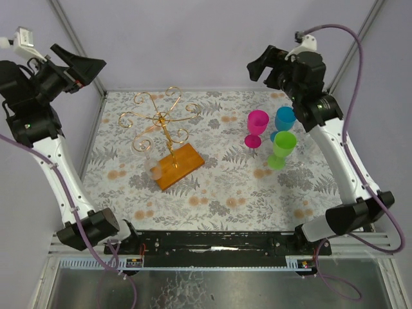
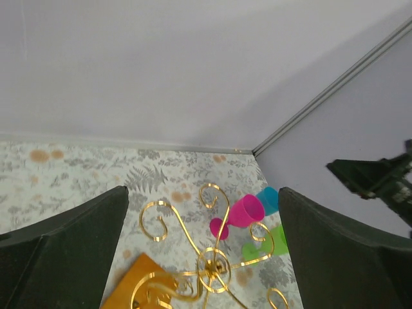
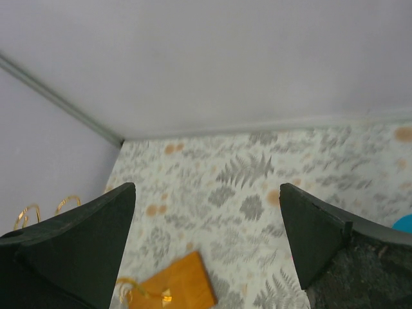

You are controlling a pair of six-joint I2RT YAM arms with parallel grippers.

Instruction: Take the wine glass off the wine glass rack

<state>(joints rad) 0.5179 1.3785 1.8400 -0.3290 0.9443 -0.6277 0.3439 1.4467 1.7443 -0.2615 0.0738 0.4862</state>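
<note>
The thin gold wire wine glass rack [image 1: 164, 122], with curled arms on a central stem and a flat orange-brown wooden base [image 1: 180, 165], stands left of centre on the grey-and-orange floral worktop [image 1: 225, 193]. The clear, see-through wine glass [image 1: 153, 168] is faint against the pattern; it sits just beside the base's near-left end, below one of the curled arms, and whether it hangs from that arm I cannot tell. Well apart to the right stand three plastic goblets close together: a pink one [image 1: 257, 125], a blue one [image 1: 284, 119] and a green one [image 1: 282, 148]. The left claw [image 2: 203, 193] hovers high over the far-left corner, released, its black fingers [image 2: 71, 244] spread wide with nothing between them. The right claw [image 3: 207, 187] hovers high above the goblets, equally released and empty
</note>
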